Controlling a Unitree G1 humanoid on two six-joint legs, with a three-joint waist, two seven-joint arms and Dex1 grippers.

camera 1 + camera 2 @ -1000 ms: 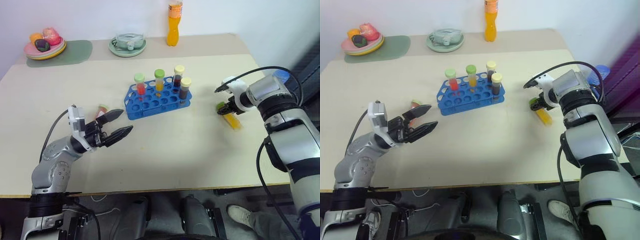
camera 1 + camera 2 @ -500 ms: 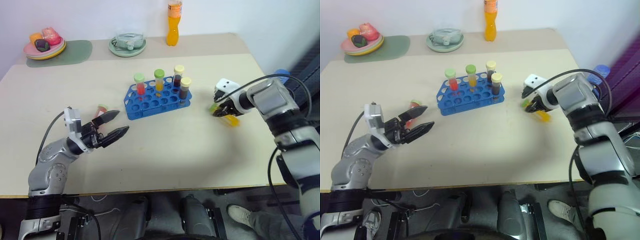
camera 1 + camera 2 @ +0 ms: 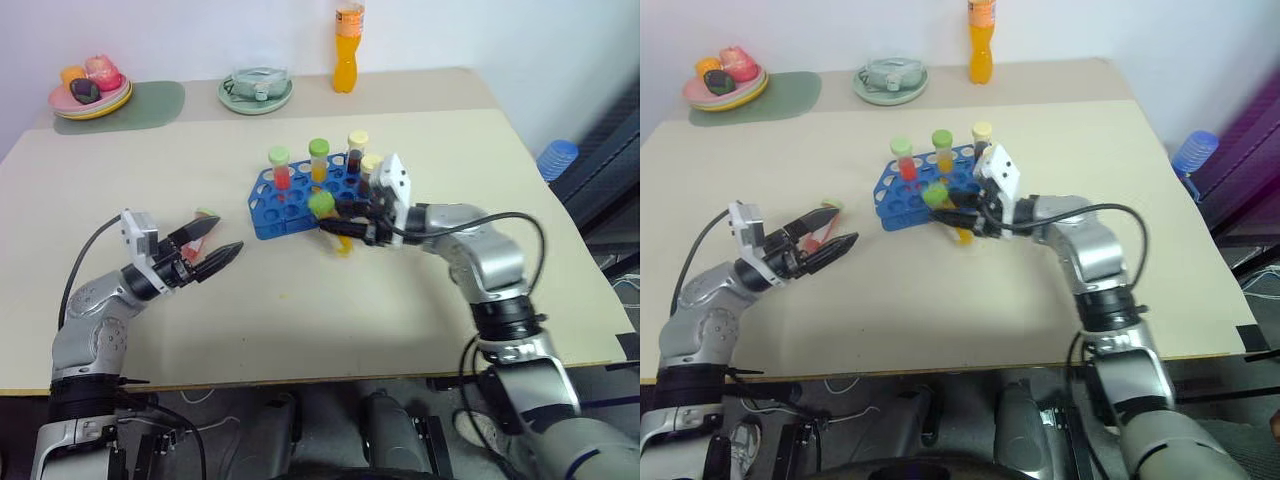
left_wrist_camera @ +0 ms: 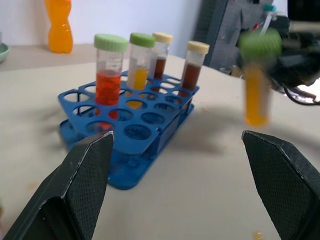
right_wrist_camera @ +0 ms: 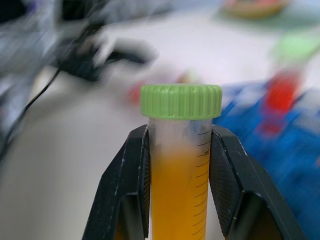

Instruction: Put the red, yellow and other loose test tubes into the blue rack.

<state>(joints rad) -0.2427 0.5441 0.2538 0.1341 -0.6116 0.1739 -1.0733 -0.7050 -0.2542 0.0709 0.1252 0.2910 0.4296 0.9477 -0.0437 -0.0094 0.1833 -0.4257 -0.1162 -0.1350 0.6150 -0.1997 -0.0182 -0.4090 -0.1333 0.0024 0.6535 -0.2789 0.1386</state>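
- Orange-filled tube (image 5: 181, 165), green-capped, is clamped in the right gripper (image 3: 345, 222), just in front of the blue rack (image 3: 300, 205).
- Bring it upright over an empty hole before lowering.
- Left gripper (image 3: 212, 250) stands apart, empty.

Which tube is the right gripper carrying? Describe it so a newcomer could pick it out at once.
Start at the blue rack in the middle of the table. Just in front of it, the right gripper is shut on a green-capped tube of orange-yellow liquid. Unlike the four capped tubes standing in the rack, it hangs in the air, outside any hole.
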